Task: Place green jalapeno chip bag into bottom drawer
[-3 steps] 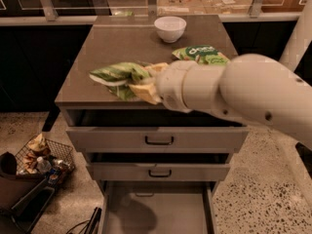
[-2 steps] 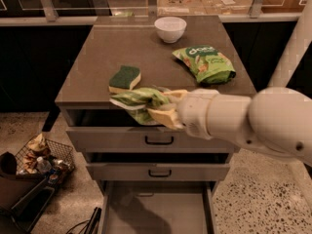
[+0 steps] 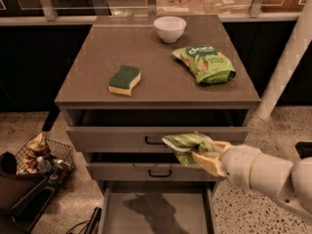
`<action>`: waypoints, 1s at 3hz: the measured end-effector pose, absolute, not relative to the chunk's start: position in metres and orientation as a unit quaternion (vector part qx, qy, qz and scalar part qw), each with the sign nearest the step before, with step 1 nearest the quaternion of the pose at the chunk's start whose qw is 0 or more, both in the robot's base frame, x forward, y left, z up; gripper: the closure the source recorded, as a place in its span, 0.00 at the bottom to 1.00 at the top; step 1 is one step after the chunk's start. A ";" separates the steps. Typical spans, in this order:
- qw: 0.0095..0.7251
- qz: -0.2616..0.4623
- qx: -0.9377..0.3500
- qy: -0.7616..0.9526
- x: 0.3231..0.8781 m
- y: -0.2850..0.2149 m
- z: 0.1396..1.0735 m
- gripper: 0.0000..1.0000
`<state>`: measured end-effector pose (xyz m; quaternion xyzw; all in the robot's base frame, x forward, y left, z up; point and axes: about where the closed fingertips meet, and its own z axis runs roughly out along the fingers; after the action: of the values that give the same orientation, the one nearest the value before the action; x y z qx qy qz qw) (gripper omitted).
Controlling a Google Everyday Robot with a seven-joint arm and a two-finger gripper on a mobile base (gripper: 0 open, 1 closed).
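Note:
My gripper (image 3: 207, 152) is shut on the green jalapeno chip bag (image 3: 184, 144), a crinkled light yellow-green foil bag. It holds the bag in the air in front of the two upper drawer fronts, right of their handles. The arm (image 3: 265, 176) reaches in from the lower right. The bottom drawer (image 3: 156, 212) is pulled open below, its plain grey floor showing with a shadow on it. The bag hangs above the drawer's right rear part.
On the cabinet top (image 3: 156, 57) lie a green-topped yellow sponge (image 3: 124, 80), a puffier bright green bag with a white logo (image 3: 204, 62) and a white bowl (image 3: 170, 28). A wire basket of rubbish (image 3: 41, 160) stands on the floor at left. A white post (image 3: 287, 62) rises at right.
The gripper has carried the chip bag off the cabinet top, forward and down, to in front of the upper drawers. The sponge is now uncovered.

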<state>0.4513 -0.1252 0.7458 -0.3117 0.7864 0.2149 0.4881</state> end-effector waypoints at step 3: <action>0.453 0.323 -0.232 0.798 0.422 -0.155 0.605 1.00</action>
<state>0.4219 -0.1550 0.6051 -0.2324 0.7978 0.3226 0.4533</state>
